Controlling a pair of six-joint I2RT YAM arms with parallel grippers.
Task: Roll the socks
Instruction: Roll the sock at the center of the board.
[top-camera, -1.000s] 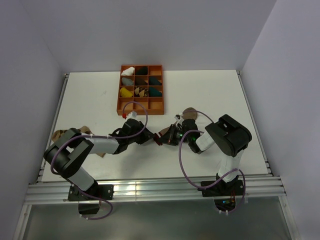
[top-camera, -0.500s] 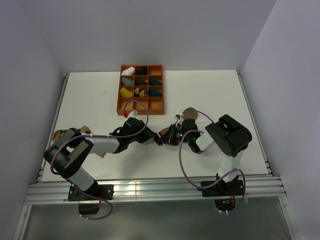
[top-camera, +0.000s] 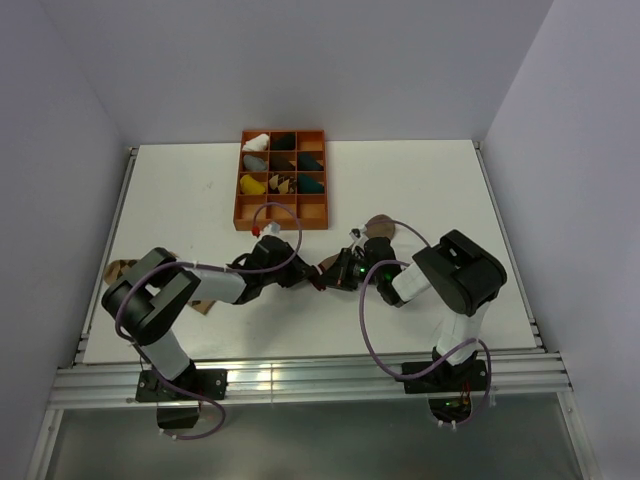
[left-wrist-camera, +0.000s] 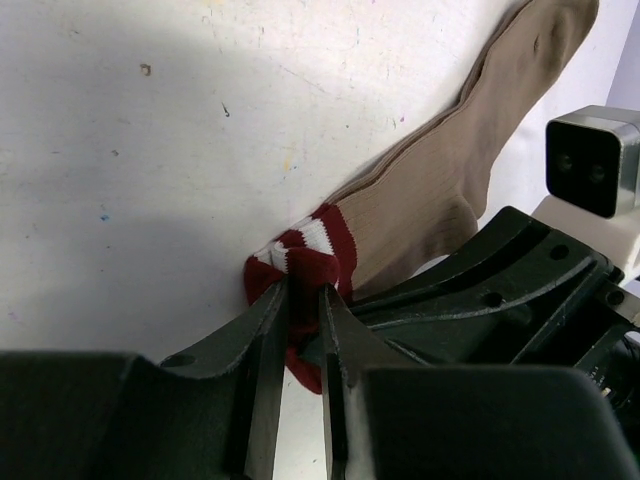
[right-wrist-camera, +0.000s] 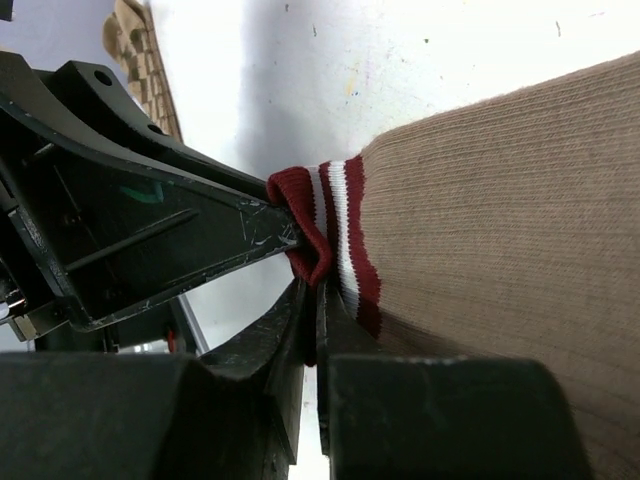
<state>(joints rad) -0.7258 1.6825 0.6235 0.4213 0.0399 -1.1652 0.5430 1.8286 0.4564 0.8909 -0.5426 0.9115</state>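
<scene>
Socks for rolling lie on a white counter (top-camera: 450, 180), both on the arms' side of an orange compartment tray (top-camera: 283, 132) that holds small rolled bundles. The argyle sock (top-camera: 122, 268) lies well apart from the tray, towards the counter's left edge, partly hidden by the left arm. The tan sock (left-wrist-camera: 450, 190) lies flat nearer the tray, off its right front corner, with its toe pointing away from the left arm. Both arms reach inward and meet in front of the tray at this sock's red-and-white striped cuff (right-wrist-camera: 335, 230). The left fingers (left-wrist-camera: 278, 310) are slightly open at the bunched red edge of the cuff. The right fingers (right-wrist-camera: 300, 315), almost together, pinch the same edge from the opposite side.
</scene>
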